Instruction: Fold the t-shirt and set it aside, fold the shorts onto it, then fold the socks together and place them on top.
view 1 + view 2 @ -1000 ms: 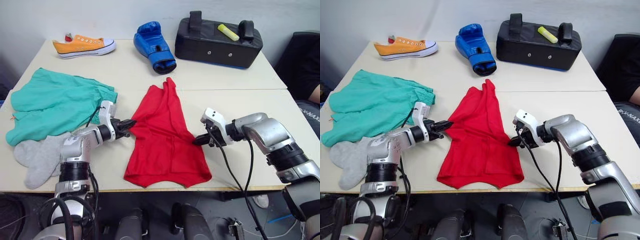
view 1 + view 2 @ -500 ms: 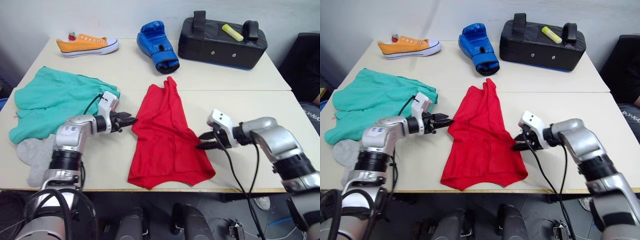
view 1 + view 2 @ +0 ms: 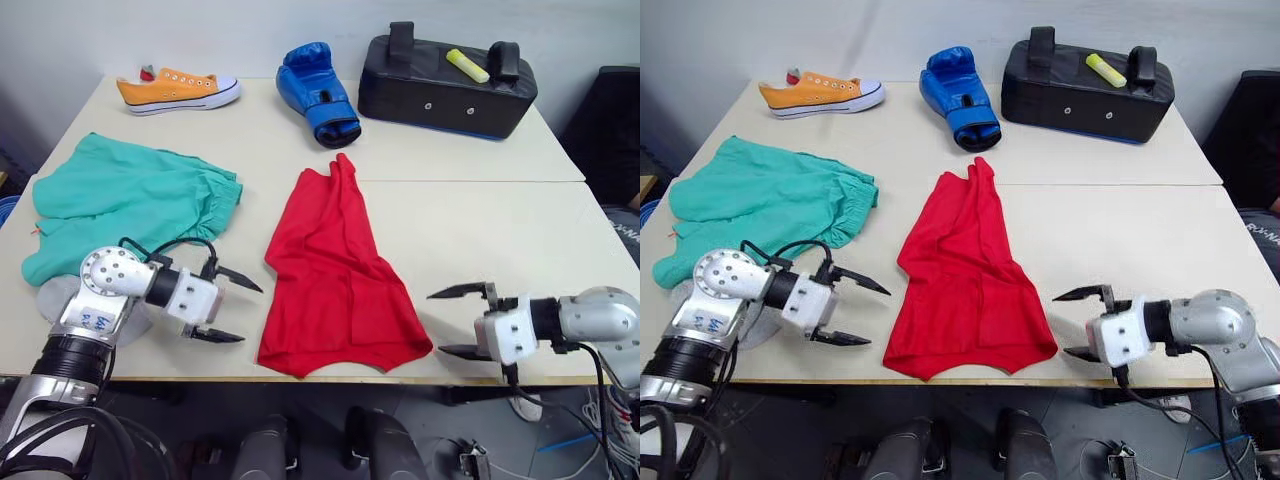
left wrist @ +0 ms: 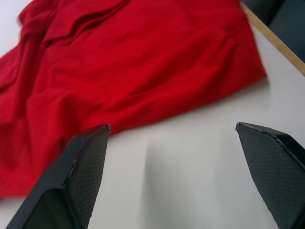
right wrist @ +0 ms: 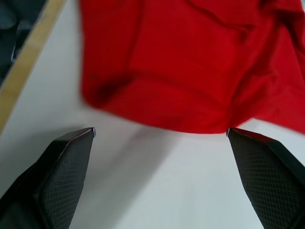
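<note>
The t-shirt (image 3: 335, 280) lies half folded, shorts (image 3: 130, 205) and socks (image 3: 755, 322) untouched, and both the left gripper (image 3: 232, 308) and right gripper (image 3: 455, 320) are wide open, holding nothing.

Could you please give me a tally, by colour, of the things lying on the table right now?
Red: 1, the t-shirt
Teal-green: 1, the shorts
Grey: 1, the socks, partly hidden
Orange: 1, the sneaker
Blue: 1, the boxing glove
Black: 1, the pad
Yellow: 1, the marker on the pad
Total: 7
</note>
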`<action>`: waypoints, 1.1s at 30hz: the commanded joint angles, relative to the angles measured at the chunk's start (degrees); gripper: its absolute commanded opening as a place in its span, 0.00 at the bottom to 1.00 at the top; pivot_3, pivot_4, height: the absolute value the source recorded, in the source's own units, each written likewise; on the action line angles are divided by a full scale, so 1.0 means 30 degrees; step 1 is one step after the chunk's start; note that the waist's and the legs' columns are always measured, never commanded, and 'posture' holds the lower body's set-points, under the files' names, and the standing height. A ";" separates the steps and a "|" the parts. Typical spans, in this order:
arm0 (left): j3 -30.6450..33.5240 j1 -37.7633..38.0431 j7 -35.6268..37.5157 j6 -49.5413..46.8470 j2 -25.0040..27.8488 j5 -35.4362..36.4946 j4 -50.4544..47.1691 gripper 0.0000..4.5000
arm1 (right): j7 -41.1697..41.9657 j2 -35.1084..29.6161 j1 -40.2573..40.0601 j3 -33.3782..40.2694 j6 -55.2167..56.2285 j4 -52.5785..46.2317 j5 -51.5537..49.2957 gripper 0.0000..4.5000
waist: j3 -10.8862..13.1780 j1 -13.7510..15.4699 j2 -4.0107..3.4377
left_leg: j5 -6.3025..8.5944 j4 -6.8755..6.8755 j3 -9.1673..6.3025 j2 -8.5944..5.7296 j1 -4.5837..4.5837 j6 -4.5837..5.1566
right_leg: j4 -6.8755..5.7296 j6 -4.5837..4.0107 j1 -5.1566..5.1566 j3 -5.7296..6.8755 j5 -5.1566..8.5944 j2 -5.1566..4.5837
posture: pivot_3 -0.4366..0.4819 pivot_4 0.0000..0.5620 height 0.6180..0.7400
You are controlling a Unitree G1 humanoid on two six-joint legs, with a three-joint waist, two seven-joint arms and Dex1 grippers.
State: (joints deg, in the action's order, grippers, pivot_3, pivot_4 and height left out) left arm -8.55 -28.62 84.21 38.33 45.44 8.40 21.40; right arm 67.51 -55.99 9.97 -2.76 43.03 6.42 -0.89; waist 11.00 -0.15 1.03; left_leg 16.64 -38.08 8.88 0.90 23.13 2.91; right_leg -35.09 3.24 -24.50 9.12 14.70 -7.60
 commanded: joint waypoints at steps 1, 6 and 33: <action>-0.0585 -0.0154 -0.0146 0.3617 -0.0301 -0.0552 0.1120 0.99 | -0.1089 0.0237 0.0210 -0.0576 0.3937 0.1623 0.1306 1.00 | -0.0006 -0.0039 -0.0011 | -0.0001 0.0000 0.0004 0.0004 -0.0011 0.0002 | -0.0006 -0.0001 0.0002 -0.0001 0.0000 0.0001 | 0.48 0.27 1.00; -0.1522 -0.0840 -0.1400 0.6875 -0.1400 -0.1891 0.2913 0.99 | -0.2715 0.1274 0.1159 -0.1722 0.6161 0.3387 0.2998 1.00 | -0.0024 -0.0002 -0.0043 | 0.0028 0.0018 -0.0019 0.0021 -0.0278 0.0016 | 0.0038 -0.0011 0.0261 -0.0002 0.0006 0.0001 | 0.48 0.27 1.00; -0.4178 0.1085 -0.1777 0.2210 -0.1348 0.1683 0.0467 0.00 | -0.3018 0.1094 -0.0821 -0.3724 -0.2892 -0.2873 -0.1932 0.01 | -0.0250 0.0048 -0.0313 | 0.0103 0.0020 -0.0084 0.0035 -0.0306 0.0194 | 0.0042 -0.0007 0.0307 0.0012 0.0075 -0.0011 | 0.48 0.27 1.00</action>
State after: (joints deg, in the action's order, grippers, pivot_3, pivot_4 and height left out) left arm -20.23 -27.12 76.74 49.96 39.71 10.88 27.37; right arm 57.10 -51.19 8.77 -15.29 39.79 3.33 -1.29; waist 10.25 0.00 0.09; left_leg 16.98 -38.03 8.63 1.01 22.22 3.47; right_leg -34.96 3.26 -23.57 9.15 14.99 -7.63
